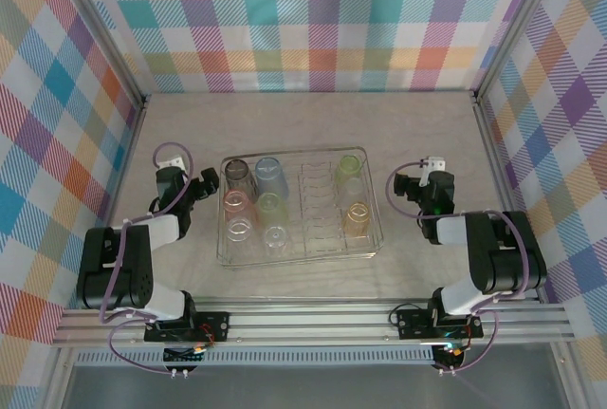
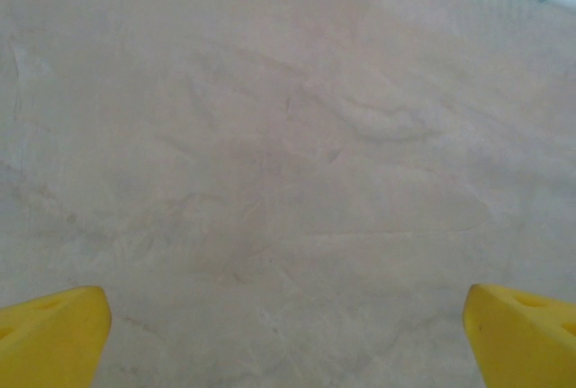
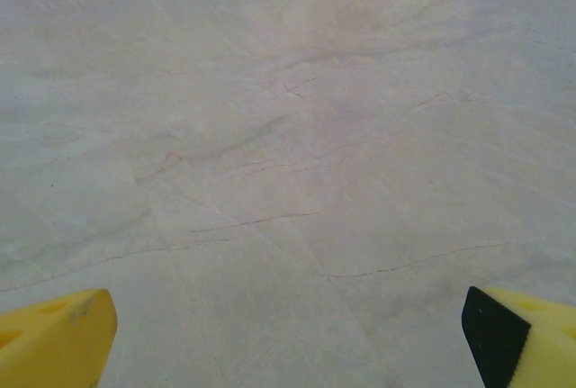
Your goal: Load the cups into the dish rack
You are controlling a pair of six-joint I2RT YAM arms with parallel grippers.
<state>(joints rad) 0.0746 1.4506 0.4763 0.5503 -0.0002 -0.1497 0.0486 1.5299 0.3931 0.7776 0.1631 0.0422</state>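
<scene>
- The dish rack (image 1: pixel 318 224) lies flat in the middle of the table (image 1: pixel 303 120), between my two arms, with its long side running left to right.
- Every cup I can make out stands inside the rack.
- Six cups fill its left half in two columns. The smoky grey cup (image 1: pixel 236 174) and the light blue cup (image 1: pixel 270 174) are at the far side. The pink cup (image 1: pixel 237 202) and a green cup (image 1: pixel 272 205) are in the middle. A clear cup (image 1: pixel 240 231) and another clear cup (image 1: pixel 276 238) stand nearest my bases.
- In the right half, a second green cup (image 1: pixel 349 166) stands at the far end and the orange cup (image 1: pixel 357 216) nearer to me. Something pale sits between them, and I cannot tell whether it is another clear tumbler.
- My left claw (image 1: pixel 202 184) hangs just beside the rack's far left corner, near the smoky grey cup. Its jaws are spread wide and hold nothing. From its wrist camera, my yellow fingertips (image 2: pixel 49 334) sit at the bottom corners with bare pale tabletop between them.
- My right claw (image 1: pixel 403 186) hangs off the rack's right side, a little apart from it and roughly level with the two cups there. It too is spread wide and grips nothing, with its yellow fingertips (image 3: pixel 54 334) over bare table.
- Checked walls (image 1: pixel 303 20) close in the table on three sides, and an aluminium rail (image 1: pixel 313 324) carries my bases along the near edge.
</scene>
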